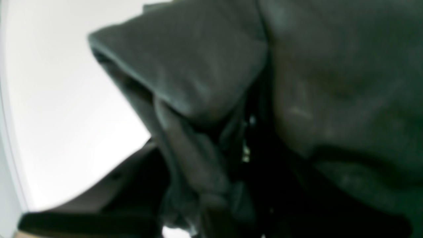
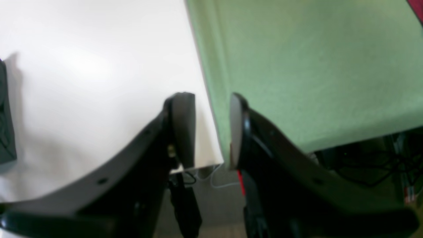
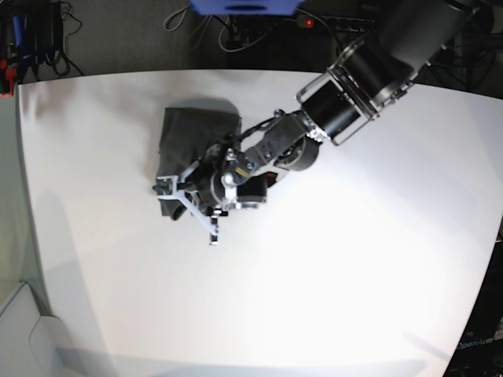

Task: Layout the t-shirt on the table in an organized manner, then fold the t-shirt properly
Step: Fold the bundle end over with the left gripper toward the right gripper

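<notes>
One soft charcoal t-shirt (image 3: 189, 141) lies bunched in thick folds on the smooth white tabletop (image 3: 354, 259). Left gripper (image 3: 196, 206) pinches its cloth; right gripper (image 2: 211, 129) gapes, holding nothing.

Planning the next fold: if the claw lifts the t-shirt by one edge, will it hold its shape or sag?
It will likely sag: the t-shirt already lies bunched in soft folds on the table. In the left wrist view its fabric drapes in loose layers, so it probably weighs little. A push would likely crumple it, not slide it flat.
</notes>
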Controlling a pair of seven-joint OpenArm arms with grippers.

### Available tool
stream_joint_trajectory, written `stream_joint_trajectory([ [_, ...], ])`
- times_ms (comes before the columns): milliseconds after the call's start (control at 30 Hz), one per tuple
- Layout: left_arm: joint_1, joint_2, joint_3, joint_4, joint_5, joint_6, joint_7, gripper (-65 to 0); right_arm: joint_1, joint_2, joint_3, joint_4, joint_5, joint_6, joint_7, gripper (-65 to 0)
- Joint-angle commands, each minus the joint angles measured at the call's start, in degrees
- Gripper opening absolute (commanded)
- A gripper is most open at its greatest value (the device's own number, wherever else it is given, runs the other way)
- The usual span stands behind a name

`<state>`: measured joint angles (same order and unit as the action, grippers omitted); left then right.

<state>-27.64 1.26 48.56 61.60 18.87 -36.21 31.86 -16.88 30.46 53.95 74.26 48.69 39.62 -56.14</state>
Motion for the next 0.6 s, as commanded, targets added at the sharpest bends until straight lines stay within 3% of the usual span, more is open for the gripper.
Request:
stream_joint_trajectory([
  [0,0.1,0.0,0.5,-0.1,0.7,-1.9,1.8,-61.3,0.0,1.8,0.3,1.0,1.2,0.4,1.2,-48.8],
  [133,0.3,0.0,0.3,-0.1,3.4,-1.9,1.9,-58.8,0.0,0.8,0.2,1.1,1.2,0.4,1.3,-48.8],
  [200,0.3,0.0,0.2,-0.1,4.6,-1.8,1.9,-51.1,0.0,0.5,0.2,2.4,1.2,0.4,1.3,-48.8],
  [400,0.3,-0.1,-0.1,1.9,8.5,-0.9,1.9,-10.4,-1.1,-2.3,0.1,10.1,1.1,0.4,0.9,-48.8],
  [467,0.3,-0.3,-0.1,4.3,9.7,1.7,1.9,-3.4,-1.3,-3.0,0.1,11.8,1.1,0.4,0.8,-48.8],
  [567,0.3,-0.4,-1.7,6.9,10.3,4.3,1.9,-2.6,-1.3,-4.3,0.1,13.3,1.0,0.4,0.8,-48.8],
])
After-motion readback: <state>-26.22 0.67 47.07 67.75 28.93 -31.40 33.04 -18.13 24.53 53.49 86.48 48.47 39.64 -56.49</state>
